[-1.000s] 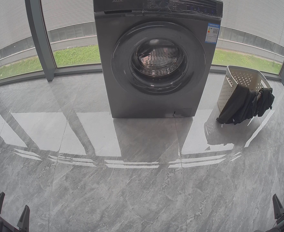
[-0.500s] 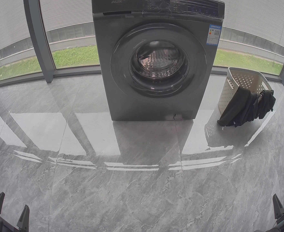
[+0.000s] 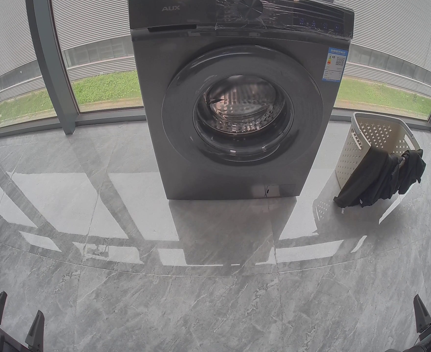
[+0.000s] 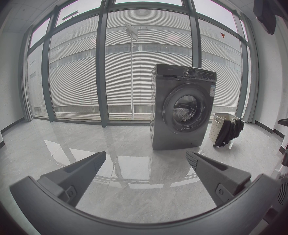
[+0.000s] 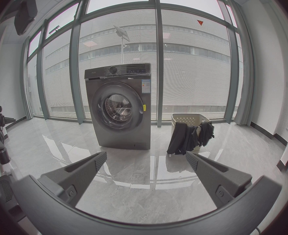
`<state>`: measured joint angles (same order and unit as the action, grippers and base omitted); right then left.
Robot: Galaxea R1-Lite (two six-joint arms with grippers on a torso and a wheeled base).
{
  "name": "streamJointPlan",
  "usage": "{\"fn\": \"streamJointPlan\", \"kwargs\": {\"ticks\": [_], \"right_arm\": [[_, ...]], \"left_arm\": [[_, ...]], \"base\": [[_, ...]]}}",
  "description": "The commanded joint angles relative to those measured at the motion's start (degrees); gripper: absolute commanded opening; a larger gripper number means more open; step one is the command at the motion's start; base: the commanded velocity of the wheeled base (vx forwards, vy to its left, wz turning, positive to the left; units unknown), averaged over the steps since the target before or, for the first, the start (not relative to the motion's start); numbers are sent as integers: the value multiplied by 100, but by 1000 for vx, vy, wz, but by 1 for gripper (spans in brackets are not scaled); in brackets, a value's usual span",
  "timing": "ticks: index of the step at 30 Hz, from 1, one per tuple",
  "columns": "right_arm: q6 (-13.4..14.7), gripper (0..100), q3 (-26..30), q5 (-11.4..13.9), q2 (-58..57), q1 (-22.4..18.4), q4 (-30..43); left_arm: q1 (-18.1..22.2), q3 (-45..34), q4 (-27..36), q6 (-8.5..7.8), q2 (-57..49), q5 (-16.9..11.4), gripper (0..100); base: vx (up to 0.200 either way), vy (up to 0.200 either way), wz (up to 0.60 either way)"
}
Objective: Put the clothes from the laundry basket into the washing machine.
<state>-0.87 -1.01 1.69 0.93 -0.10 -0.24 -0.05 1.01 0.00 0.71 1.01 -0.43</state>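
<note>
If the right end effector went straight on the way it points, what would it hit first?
Likely the washing machine, near its edge facing the laundry basket; only open floor before it. Depth unclear.

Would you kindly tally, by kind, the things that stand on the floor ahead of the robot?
Washing machine: 1
Laundry basket: 1
Bundle of dark clothes hanging over the basket's rim: 1 (separate pieces cannot be told apart)
Total: 3
</note>
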Motion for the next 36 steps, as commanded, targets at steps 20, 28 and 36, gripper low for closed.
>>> {"fn": "streamJointPlan", "kwargs": {"ticks": [20, 28, 36], "right_arm": [[-1, 100, 101, 6, -14, -8, -2], [-1, 100, 101, 6, -5, -8, -2], [-1, 100, 101, 6, -5, -8, -2]], "left_arm": [[-4, -101, 0, -9, -101, -10, 100], [-4, -101, 0, -27, -101, 8, 100], [5, -101, 0, -27, -101, 8, 100]], "base": [[150, 0, 0], [0, -25, 0], [0, -200, 0]]}}
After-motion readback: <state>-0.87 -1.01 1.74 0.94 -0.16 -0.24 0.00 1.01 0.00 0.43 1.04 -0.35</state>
